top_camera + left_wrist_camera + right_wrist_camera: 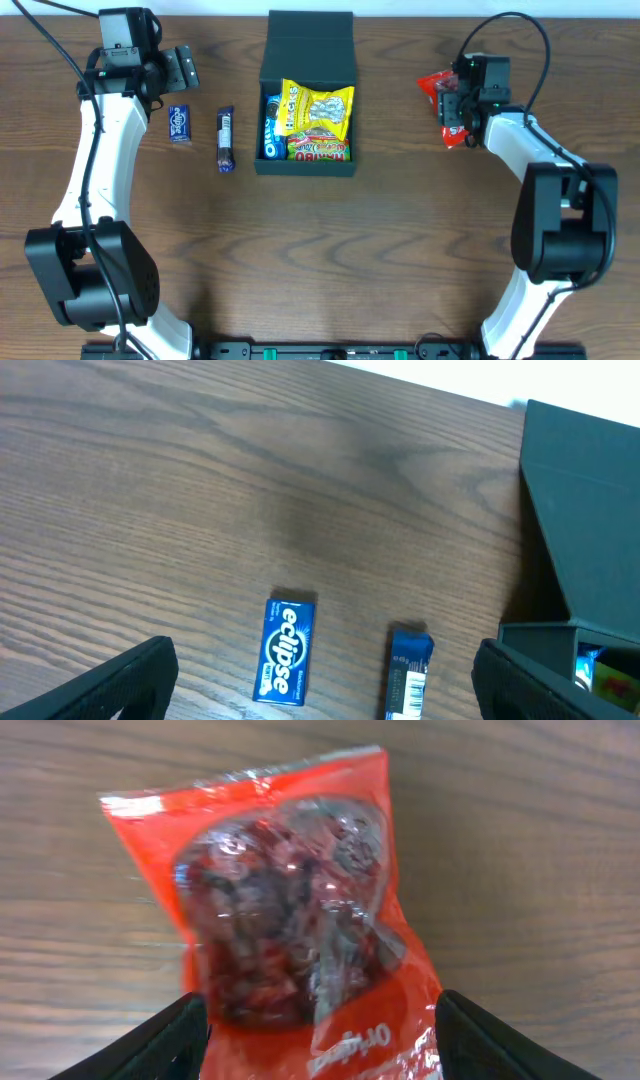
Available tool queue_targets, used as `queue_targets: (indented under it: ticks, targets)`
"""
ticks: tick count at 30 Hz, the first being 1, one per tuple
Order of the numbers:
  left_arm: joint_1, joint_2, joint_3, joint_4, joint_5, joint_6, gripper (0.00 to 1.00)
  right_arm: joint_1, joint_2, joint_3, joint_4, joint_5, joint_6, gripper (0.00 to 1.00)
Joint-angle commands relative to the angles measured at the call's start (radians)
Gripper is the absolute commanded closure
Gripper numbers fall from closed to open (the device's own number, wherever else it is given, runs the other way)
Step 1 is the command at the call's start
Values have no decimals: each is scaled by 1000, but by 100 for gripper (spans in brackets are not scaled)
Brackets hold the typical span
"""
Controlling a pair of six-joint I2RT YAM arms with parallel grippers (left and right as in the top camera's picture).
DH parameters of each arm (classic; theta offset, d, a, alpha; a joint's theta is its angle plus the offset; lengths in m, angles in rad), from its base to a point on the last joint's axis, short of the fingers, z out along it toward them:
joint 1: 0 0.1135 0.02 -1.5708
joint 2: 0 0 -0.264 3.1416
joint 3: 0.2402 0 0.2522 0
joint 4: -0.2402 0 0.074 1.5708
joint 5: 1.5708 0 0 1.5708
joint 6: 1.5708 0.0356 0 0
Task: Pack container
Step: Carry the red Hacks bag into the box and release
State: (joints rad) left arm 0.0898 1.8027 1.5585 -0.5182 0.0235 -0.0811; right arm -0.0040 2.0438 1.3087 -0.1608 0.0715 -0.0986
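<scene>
Hovering over a red packet [290,910], the right fingers [160,1040] stand spread either side, a grasp apparently next. The half-filled container [310,45] waits open at the counter's [400,250] far middle, while the left fingers [130,680] gape empty near gum [285,650].

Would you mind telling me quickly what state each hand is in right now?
Left hand: open, empty.
Right hand: open, around the red snack packet.
</scene>
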Motion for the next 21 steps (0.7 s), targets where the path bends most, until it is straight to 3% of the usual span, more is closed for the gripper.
queue_targets:
  ticks: [1,2,4,7,10,11,15,21]
  targets:
    - [2,-32,8,-2,4,-1,5,-11,24,0,9,7,-11,31]
    - [2,-32,8,-2,5,-1,5,-10,36,0,8,5,-10,37]
    - [2,-32,8,-2,5,-1,5,-8,50,0,4,1,-10,38]
    - [2,-32,8,-2,4,-1,5,-6,67,0,-3,-28,-10,56]
    - [2,-32,8,-2,4,-1,5,-6,69,0,-12,-62,-10,82]
    - [2,-32,8,-2,4,-1,5,-6,69,0,-12,-62,-10,97]
    - [2,-32,8,-2,4,-1,5,-1,69,0,-15,-69,-2,99]
    - [2,-32,8,-2,4,-1,5,20,18,1,-11,-241,-2,99]
